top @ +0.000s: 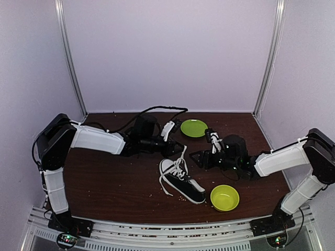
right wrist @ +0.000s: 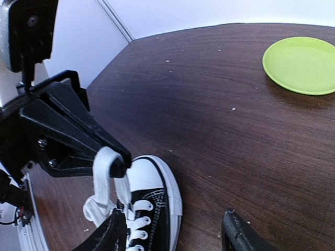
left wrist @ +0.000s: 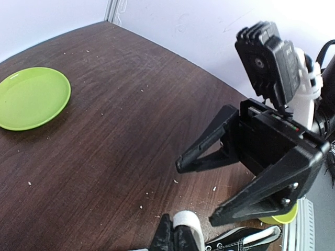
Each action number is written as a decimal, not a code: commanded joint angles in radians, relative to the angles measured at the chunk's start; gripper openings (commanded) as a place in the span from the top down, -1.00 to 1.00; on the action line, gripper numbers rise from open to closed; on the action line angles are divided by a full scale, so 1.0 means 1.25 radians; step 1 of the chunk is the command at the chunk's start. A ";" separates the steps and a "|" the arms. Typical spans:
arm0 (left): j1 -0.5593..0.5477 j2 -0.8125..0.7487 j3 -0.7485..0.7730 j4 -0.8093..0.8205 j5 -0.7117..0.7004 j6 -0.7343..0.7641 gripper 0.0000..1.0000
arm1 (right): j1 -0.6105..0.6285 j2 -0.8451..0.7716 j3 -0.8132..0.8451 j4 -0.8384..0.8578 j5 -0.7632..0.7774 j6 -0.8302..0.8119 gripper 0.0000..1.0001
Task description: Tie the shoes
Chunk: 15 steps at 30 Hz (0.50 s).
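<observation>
Near the middle of the table (top: 115,183), the black sneaker (top: 183,183) lies diagonally, its white toe cap (right wrist: 149,180) toward the far left and its heel toward the near right. Above the toe, the left tool (right wrist: 123,159) is pinched shut on a raised white lace (right wrist: 103,175). Just beside it, the right tool (left wrist: 194,192) faces that lace with jaws apart and empty. No writing is legible.

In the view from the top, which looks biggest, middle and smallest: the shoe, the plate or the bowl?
1. The shoe is clearly the largest.
2. The bowl and the plate look about alike. The bowl sits nearer the camera, so I won't rank those two.
</observation>
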 commanded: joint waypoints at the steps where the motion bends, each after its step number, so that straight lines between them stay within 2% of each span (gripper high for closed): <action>1: 0.000 0.010 0.020 0.005 0.022 0.016 1.00 | 0.007 0.021 0.019 0.096 -0.077 0.158 -0.21; 6: 0.000 0.011 0.023 0.001 0.024 0.018 1.00 | 0.019 0.050 0.044 0.098 -0.063 0.186 -0.16; 15: 0.000 0.012 0.016 0.000 0.020 0.017 1.00 | 0.022 0.082 0.076 0.114 -0.065 0.212 0.07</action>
